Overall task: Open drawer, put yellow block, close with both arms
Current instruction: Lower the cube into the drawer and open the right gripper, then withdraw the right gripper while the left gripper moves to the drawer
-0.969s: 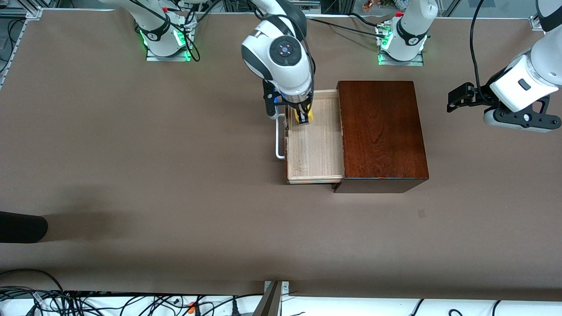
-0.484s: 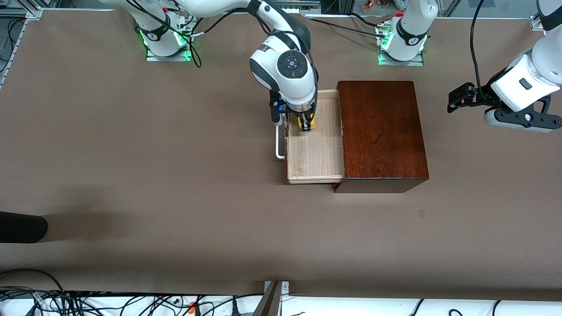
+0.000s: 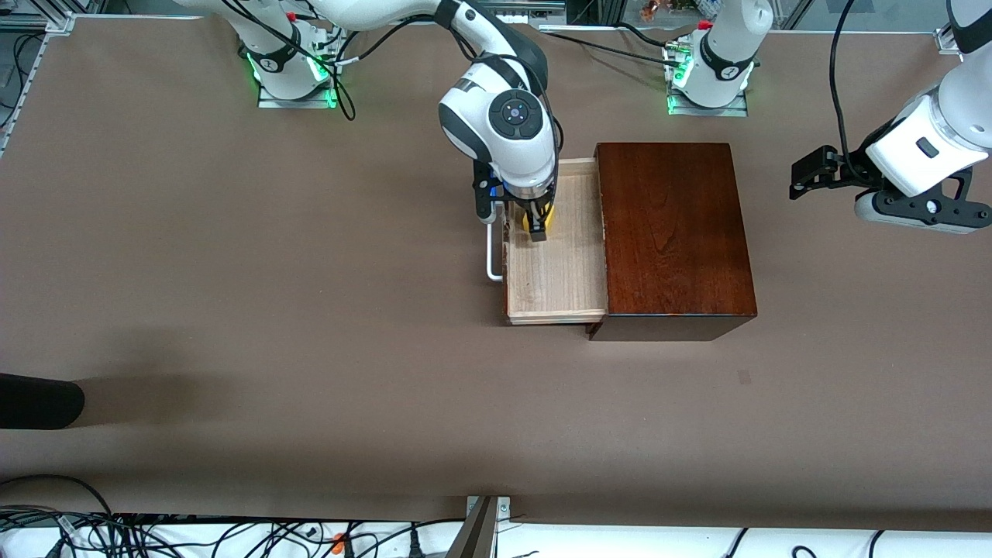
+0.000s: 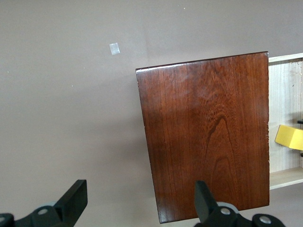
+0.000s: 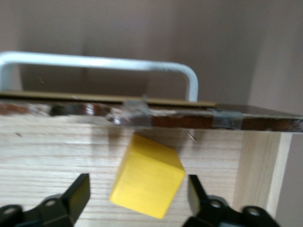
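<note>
The drawer (image 3: 554, 271) is pulled out of the dark mahogany box (image 3: 674, 232) toward the right arm's end, white handle (image 3: 490, 256) leading. My right gripper (image 3: 536, 225) is down in the tray, open. The yellow block (image 3: 542, 221) sits tilted between its fingers (image 5: 75, 196) with a gap on each side, close to the drawer's front (image 5: 189, 120) and handle (image 5: 94, 61). My left gripper (image 3: 804, 174) waits open and empty in the air over the table at the left arm's end. Its wrist view shows the box (image 4: 208, 132), the tray (image 4: 284, 94) and the block (image 4: 289, 137).
A small pale tape square (image 3: 744, 377) lies on the brown table nearer the front camera than the box; it also shows in the left wrist view (image 4: 114, 48). A dark rounded object (image 3: 39, 401) pokes in at the table's edge at the right arm's end.
My right gripper has come down into the drawer tray with the yellow block, shifting a little toward the front camera. The left arm has barely moved.
</note>
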You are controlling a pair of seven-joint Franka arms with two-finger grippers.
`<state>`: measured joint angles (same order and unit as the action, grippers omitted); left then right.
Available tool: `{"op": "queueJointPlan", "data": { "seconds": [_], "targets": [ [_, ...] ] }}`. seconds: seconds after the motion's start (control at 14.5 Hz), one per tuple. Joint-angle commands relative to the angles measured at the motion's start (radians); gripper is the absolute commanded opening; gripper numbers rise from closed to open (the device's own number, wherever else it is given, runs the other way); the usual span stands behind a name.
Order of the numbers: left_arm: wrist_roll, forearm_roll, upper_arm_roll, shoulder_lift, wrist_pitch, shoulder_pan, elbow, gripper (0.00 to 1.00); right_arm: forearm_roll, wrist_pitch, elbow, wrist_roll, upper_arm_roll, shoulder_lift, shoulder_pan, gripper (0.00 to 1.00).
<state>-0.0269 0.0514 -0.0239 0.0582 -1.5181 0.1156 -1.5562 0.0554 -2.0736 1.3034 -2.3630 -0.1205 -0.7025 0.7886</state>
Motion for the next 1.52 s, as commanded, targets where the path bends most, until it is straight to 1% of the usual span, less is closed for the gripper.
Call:
{"op": "queueJointPlan", "data": {
  "seconds": [0.0,0.14,0.35,0.48,0.62,0.76,0.83,0.9,0.97,1.04,1.11,1.18,1.25,1.31,1.38,1.45],
  "targets": [
    [-0.016,-0.015,0.007,-0.008,-0.002,0.004,0.014,1.0,-0.011,0.13,-0.1,0.011,0.001,0.024,-0.043,1.0],
    [-0.016,-0.015,0.015,-0.006,-0.002,0.004,0.03,1.0,-0.003,0.202,-0.14,0.109,-0.008,0.049,-0.09,1.0],
    [-0.018,-0.002,0.025,-0.003,-0.002,0.007,0.051,1.0,0.0,0.276,-0.139,0.317,-0.005,0.115,-0.153,1.0],
    [-0.018,-0.014,0.097,0.012,-0.005,0.007,0.053,1.0,-0.002,0.326,-0.136,0.497,-0.001,0.139,-0.205,1.0],
    [-0.018,-0.009,0.175,0.02,-0.011,0.007,0.054,1.0,0.0,0.386,-0.13,0.698,0.001,0.162,-0.287,1.0],
    [-0.021,-0.002,0.244,0.046,-0.034,0.01,0.062,1.0,0.006,0.415,-0.128,0.87,0.002,0.175,-0.348,1.0],
    [-0.021,-0.002,0.286,0.07,-0.04,0.01,0.086,1.0,0.01,0.432,-0.115,0.945,0.005,0.181,-0.389,1.0],
    [-0.021,-0.007,0.342,0.104,-0.042,0.015,0.122,1.0,0.027,0.437,-0.099,1.015,-0.001,0.193,-0.443,1.0],
    [-0.021,-0.01,0.395,0.139,-0.04,0.019,0.152,1.0,0.059,0.426,-0.06,1.083,0.001,0.213,-0.477,1.0],
    [-0.021,-0.012,0.445,0.178,-0.042,0.027,0.178,1.0,0.085,0.42,-0.011,1.166,0.001,0.253,-0.518,1.0],
    [-0.021,-0.013,0.481,0.216,-0.043,0.05,0.201,1.0,0.089,0.409,0.052,1.273,0.002,0.297,-0.561,1.0],
    [-0.028,-0.015,0.499,0.251,-0.045,0.082,0.221,1.0,0.089,0.393,0.121,1.405,0.005,0.343,-0.6,1.0],
    [-0.085,-0.018,0.501,0.277,-0.056,0.129,0.232,1.0,0.089,0.365,0.207,1.553,0.007,0.398,-0.652,1.0],
    [-0.161,-0.051,0.501,0.296,-0.082,0.174,0.235,1.0,0.087,0.325,0.3,1.716,0.007,0.456,-0.701,1.0],
    [-0.23,-0.092,0.501,0.311,-0.108,0.217,0.235,1.0,0.08,0.301,0.363,1.861,0.007,0.507,-0.748,1.0],
    [-0.285,-0.108,0.499,0.333,-0.123,0.251,0.24,1.0,0.075,0.3,0.397,1.975,0.007,0.538,-0.787,1.0]
  ]
}}
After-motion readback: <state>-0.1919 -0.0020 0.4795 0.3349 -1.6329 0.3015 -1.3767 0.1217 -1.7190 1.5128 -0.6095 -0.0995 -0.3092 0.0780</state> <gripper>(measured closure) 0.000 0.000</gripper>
